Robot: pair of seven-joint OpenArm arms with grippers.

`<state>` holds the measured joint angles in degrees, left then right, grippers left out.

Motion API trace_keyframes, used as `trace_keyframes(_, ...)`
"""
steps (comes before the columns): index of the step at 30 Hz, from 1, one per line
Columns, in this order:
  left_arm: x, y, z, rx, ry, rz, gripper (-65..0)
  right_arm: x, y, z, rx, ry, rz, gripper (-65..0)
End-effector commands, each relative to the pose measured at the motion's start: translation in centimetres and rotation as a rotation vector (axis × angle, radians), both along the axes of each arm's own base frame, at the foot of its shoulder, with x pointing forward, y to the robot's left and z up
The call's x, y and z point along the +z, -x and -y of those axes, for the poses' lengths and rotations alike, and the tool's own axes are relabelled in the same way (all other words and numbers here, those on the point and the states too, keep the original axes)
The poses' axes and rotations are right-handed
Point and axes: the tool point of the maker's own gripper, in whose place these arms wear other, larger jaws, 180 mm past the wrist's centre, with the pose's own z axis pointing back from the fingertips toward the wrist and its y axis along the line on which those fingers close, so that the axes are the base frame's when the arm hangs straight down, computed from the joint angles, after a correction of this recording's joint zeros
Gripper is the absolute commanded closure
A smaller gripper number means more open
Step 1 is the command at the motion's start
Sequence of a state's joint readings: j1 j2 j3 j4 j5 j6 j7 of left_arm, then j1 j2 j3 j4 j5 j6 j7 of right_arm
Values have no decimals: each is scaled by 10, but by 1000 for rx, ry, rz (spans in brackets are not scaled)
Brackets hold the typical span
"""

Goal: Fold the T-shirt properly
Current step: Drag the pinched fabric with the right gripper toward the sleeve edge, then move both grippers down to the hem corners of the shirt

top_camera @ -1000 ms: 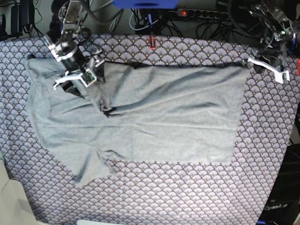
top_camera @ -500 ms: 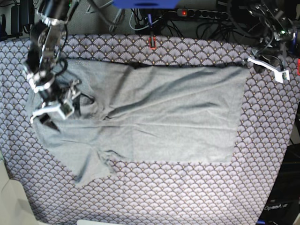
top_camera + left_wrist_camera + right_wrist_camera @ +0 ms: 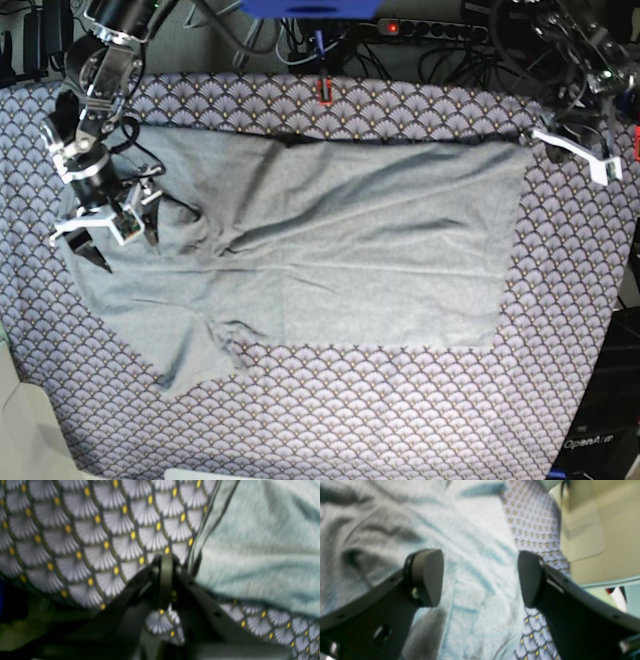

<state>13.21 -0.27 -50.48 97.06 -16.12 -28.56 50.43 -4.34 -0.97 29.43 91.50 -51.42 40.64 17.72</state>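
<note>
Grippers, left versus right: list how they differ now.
The left gripper has its jaws shut; the right gripper has them wide open. The left sits past the corner of the light grey knit T-shirt, over the scallop-patterned table cloth; the right hangs over the shirt. Both are dark and hold nothing.

I see a purple-grey scallop-patterned table cloth (image 3: 400,400) with yellow dots covering the whole table. Beyond its far edge, a black power strip (image 3: 430,30) with a lit red switch lies among tangled dark cables (image 3: 300,45)
</note>
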Motion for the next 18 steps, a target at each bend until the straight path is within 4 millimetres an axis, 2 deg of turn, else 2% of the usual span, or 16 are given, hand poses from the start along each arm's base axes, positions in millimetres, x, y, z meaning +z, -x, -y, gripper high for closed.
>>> trace_keyframes(1, 24, -19, -6, -14, -40, 81, 0, 24, -8, 3, -15, -44, 94, -469)
trace_keyframes(5, 68, -54, -11, -26, -100, 196, 0, 36, -12, 14, -78, -133, 137, -470)
trace_keyframes(9, 98, -101, -6, -97, -135, 226, 0, 48, -38, 33, -172, -120, 113, -471)
trace_keyframes(13, 114, -142, -10, -49, -141, 229, 0, 59, -62, 46, -256, -129, 74, -471)
trace_keyframes(15, 116, -163, -5, -48, -140, 225, 0, 62, -78, 55, -289, -132, 52, -471)
trace_keyframes(16, 113, -173, -2, -55, -138, 210, -7, 57, -86, 57, -303, -145, 24, -471)
trace_keyframes(18, 110, -199, 6, -79, -124, 202, -65, 47, -102, 63, -320, -166, -33, -471)
